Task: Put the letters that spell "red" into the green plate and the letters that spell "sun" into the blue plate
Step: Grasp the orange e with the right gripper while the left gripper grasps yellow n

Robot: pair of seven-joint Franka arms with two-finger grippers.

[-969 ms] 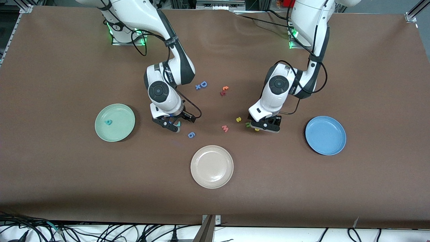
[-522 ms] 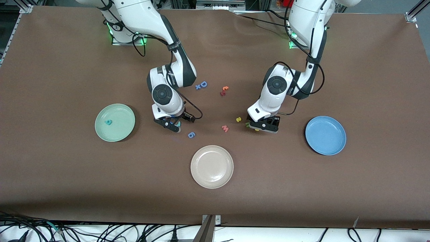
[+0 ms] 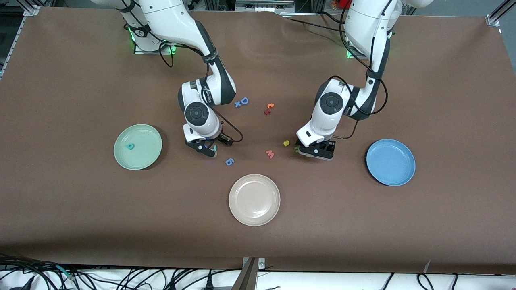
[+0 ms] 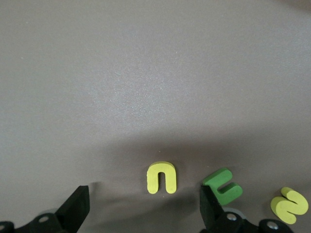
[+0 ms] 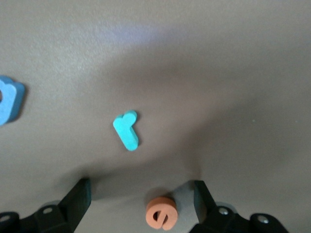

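Note:
My left gripper (image 4: 143, 213) hangs open low over the table, and the yellow u (image 4: 161, 177) lies just ahead of the gap between its fingers. The green n (image 4: 222, 186) touches one finger, with the yellow s (image 4: 289, 205) past it. My right gripper (image 5: 141, 201) is open with the orange e (image 5: 162, 212) flat on the table between its fingers and the teal-blue r (image 5: 127, 130) just ahead. The teal d (image 3: 130, 146) lies in the green plate (image 3: 149, 137). The blue plate (image 3: 390, 162) holds nothing. In the front view the left gripper (image 3: 316, 151) hides the u.
A beige-white plate (image 3: 254, 199) sits nearest the front camera. A blue 6-shaped piece (image 3: 229, 161) lies beside the right gripper (image 3: 203, 149), and a pink w (image 3: 270, 154) lies between the arms. A blue D (image 3: 244, 100) and small orange and red pieces (image 3: 269, 108) lie nearer the bases.
Both grippers have sunk a little toward the table. The left one now covers the yellow u in the front view. No letter has moved.

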